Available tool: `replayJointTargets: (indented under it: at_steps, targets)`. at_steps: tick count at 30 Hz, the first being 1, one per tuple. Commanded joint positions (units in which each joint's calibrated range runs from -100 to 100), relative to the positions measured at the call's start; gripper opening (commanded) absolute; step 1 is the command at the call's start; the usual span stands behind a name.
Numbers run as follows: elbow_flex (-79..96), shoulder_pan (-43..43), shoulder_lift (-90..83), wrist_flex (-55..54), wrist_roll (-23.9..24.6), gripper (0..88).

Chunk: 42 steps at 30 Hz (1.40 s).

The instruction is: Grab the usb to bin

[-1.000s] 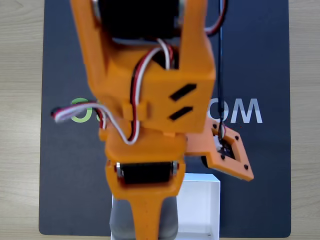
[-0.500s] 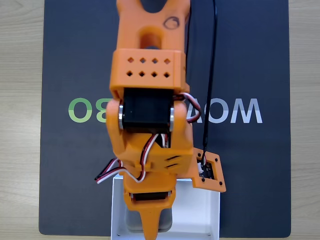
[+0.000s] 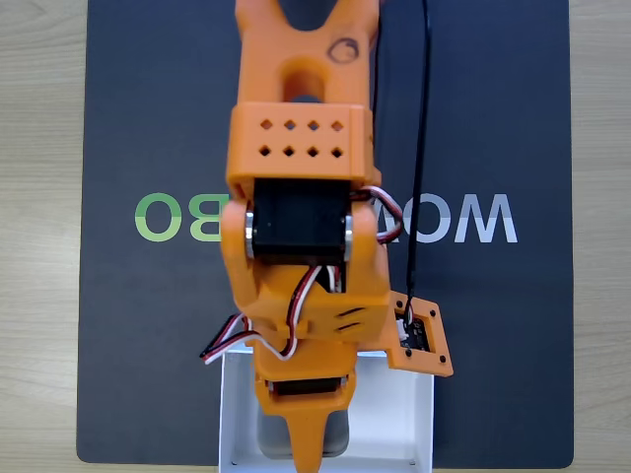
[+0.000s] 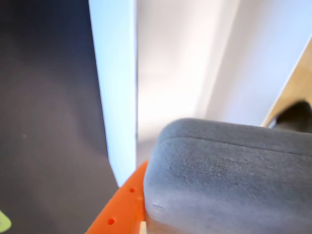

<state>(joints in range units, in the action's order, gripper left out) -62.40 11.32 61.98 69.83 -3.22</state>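
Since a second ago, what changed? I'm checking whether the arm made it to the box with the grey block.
The arm swung toward the bottom of the fixed view and dropped, so its hand now hangs inside the box instead of looming close to the camera. The grey block came along, and the gripper is now starting to release it. The box and dark mat stayed put.
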Motion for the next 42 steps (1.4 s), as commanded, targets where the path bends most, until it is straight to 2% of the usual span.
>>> replayJointTargets:
  at_steps: [1, 12, 22, 25, 30, 34, 37, 42]
  targets:
    - [-3.6, -0.5, -1.6, -1.0, -0.2, 40.7]
    - [-2.9, -0.7, -3.7, -0.6, -0.2, 59.8]
    - [-0.6, -3.8, -16.7, 0.6, 0.7, 60.1]
    - [4.1, -4.0, -25.9, 3.6, 3.8, 54.4]
    - [17.1, -4.0, -44.1, 8.3, 8.1, 33.1]
    - [29.0, -3.9, -59.2, 8.1, 8.9, 18.0]
    - [38.6, -4.0, -70.3, 8.2, 8.9, 11.4]
    - [53.5, -3.6, -88.9, 8.2, 8.4, 6.5]
